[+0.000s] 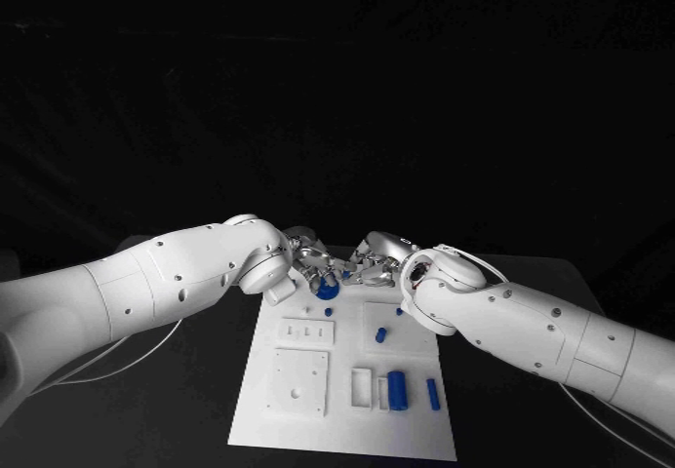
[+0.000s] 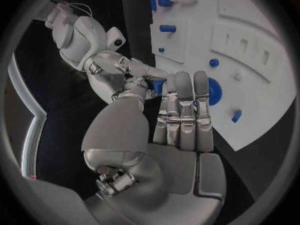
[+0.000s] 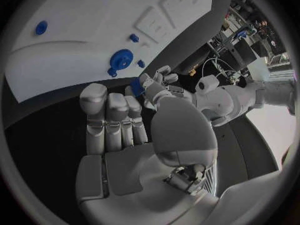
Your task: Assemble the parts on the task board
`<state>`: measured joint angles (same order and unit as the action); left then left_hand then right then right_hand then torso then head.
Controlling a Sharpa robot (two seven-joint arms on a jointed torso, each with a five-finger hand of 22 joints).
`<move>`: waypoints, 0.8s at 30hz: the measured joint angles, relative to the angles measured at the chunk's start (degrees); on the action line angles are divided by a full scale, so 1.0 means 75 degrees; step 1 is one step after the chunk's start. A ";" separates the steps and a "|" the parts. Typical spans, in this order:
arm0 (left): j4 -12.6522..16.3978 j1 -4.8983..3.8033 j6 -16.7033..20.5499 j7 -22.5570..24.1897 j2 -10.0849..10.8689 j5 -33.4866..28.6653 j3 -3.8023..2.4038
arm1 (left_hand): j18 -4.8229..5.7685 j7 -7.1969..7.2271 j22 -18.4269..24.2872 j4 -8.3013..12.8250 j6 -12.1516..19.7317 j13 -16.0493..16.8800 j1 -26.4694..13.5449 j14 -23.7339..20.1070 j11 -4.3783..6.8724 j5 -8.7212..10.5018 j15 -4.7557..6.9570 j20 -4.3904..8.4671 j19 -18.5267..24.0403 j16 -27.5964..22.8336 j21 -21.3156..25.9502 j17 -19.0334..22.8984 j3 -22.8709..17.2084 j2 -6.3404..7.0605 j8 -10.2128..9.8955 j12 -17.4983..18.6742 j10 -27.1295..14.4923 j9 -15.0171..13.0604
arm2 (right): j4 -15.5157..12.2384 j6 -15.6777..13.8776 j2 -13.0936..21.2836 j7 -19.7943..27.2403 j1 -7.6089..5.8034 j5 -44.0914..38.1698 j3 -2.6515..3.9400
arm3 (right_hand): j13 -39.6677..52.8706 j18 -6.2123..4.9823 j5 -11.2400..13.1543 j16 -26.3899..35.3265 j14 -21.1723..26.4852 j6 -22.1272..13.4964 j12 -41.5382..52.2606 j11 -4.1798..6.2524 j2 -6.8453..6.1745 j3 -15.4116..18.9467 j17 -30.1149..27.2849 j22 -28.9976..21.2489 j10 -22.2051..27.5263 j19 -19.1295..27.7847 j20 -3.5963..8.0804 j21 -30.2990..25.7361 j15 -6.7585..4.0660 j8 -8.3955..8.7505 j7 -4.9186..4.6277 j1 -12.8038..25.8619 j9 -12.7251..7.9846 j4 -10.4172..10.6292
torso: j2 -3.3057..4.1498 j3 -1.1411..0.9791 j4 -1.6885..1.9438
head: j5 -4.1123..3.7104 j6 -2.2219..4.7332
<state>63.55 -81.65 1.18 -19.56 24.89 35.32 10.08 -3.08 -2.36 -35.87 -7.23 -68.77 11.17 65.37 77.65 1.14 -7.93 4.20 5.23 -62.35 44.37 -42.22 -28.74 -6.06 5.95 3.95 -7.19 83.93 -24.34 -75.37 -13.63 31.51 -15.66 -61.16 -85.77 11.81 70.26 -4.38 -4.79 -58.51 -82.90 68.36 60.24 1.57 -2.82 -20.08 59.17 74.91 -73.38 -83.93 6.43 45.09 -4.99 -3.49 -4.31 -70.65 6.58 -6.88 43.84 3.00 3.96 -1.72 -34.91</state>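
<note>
The white task board (image 1: 352,429) lies lengthwise in the middle of the table. My left hand (image 1: 302,256) and right hand (image 1: 369,259) meet fingertip to fingertip over its far end. A small blue part (image 2: 158,87) sits between them, touched by the thumb and fingertips of both hands; it appears again (image 3: 137,87) in the right wrist view. A blue gear (image 1: 327,289) lies flat on the board just below the hands, close to my left hand's (image 2: 181,120) fingertips and a little beyond those of my right hand (image 3: 115,125).
Further blue parts lie on the board: a small peg (image 1: 330,312), a short piece (image 1: 379,334), a thick cylinder (image 1: 398,390) and a thin bar (image 1: 432,394). White raised plates (image 1: 301,382) occupy the board's left side. Both forearms flank the board's far half.
</note>
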 measured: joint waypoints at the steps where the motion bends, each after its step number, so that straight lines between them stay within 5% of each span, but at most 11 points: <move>1: -0.0007 0.0000 -0.0007 -0.0005 -0.0003 0.0009 0.0002 | 0.0000 0.0000 -0.0023 0.0000 0.0000 -0.0002 0.0000 0.0000 0.0000 0.0000 0.0000 0.0000 0.0000 0.0000 0.0025 0.0000 0.0000 0.0000 0.0000 0.0000 0.0000 0.0006 | 0.0001 0.0006 -0.0004 -0.0003 -0.0001 -0.0004 -0.0001 | 0.0000 0.0000 0.0000 0.0000 0.0000 0.0000 0.0000 0.0000 0.0000 0.0000 0.0000 0.0000 0.0000 0.0000 0.0000 0.0000 0.0000 0.0000 0.0000 0.0000 -0.0001 0.0000 | 0.0001 -0.0001 0.0000 | 0.0001 0.0000; 9: -0.0054 0.0007 -0.0058 -0.0021 -0.0017 0.0031 0.0011 | 0.0000 0.0003 -0.0095 -0.0051 0.0056 -0.0007 -0.0024 0.0001 0.0000 0.0000 -0.0001 0.0000 0.0000 0.0000 0.0069 0.0000 -0.0013 -0.0024 0.0000 0.0036 0.0000 0.0028 | 0.0003 0.0068 -0.0036 -0.0012 -0.0005 -0.0025 -0.0005 | 0.0001 0.0001 0.0002 0.0000 0.0000 0.0001 0.0000 -0.0002 -0.0021 0.0001 0.0000 0.0000 -0.0002 0.0000 0.0000 0.0000 0.0000 0.0000 0.0002 0.0020 -0.0007 -0.0001 | 0.0001 -0.0005 -0.0001 | -0.0007 -0.0001; 15: -0.0097 0.0012 -0.0089 -0.0026 -0.0050 0.0028 0.0027 | 0.0036 0.0003 -0.0186 0.0027 0.0057 -0.0051 0.0034 -0.0068 -0.0001 -0.0714 -0.0018 0.0000 0.0000 0.0012 0.0159 0.0009 -0.0041 -0.0149 -0.0001 0.0149 0.0000 0.0086 | 0.0035 0.0106 -0.0061 -0.0012 -0.0008 -0.0036 -0.0011 | 0.0001 0.0000 0.0003 0.0000 0.0000 0.0001 0.0000 -0.0003 -0.0030 0.0001 0.0000 0.0000 -0.0003 0.0000 0.0000 0.0000 0.0000 0.0001 0.0004 0.0030 -0.0007 -0.0001 | 0.0001 -0.0011 -0.0002 | -0.0006 -0.0001; 24: -0.0142 0.0014 -0.0147 -0.0057 -0.0087 0.0025 0.0049 | 0.0083 0.0026 -0.0384 0.0441 0.0082 -0.0103 0.0180 -0.0078 -0.0001 -0.0933 -0.0028 0.0000 0.0000 0.0092 0.0247 0.0005 -0.0001 -0.0442 -0.0001 0.0149 -0.0001 0.0147 | 0.0061 0.0132 -0.0089 -0.0017 -0.0008 -0.0048 -0.0016 | 0.0001 0.0000 0.0010 0.0000 0.0000 0.0001 0.0000 -0.0004 -0.0030 0.0023 0.0001 0.0000 -0.0004 0.0000 0.0000 0.0000 0.0001 0.0002 0.0005 0.0030 -0.0007 0.0020 | 0.0006 -0.0015 -0.0007 | -0.0007 -0.0016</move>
<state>62.49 -81.54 0.08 -19.98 24.24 35.51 10.45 -2.45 -2.16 -38.76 -3.92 -68.15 10.40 66.72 77.06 1.13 -14.93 3.99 5.23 -62.35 45.06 -40.37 -28.70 -6.07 2.63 3.95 -6.08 83.92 -23.24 -74.91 -12.64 30.84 -15.78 -61.22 -86.13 11.68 70.26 -4.38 -4.71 -58.52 -82.90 68.37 60.24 1.54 -3.04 -19.91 59.18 74.91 -73.41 -83.93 6.43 45.09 -4.99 -3.47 -4.27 -70.42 6.52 -6.73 43.88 2.89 3.91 -1.77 -35.03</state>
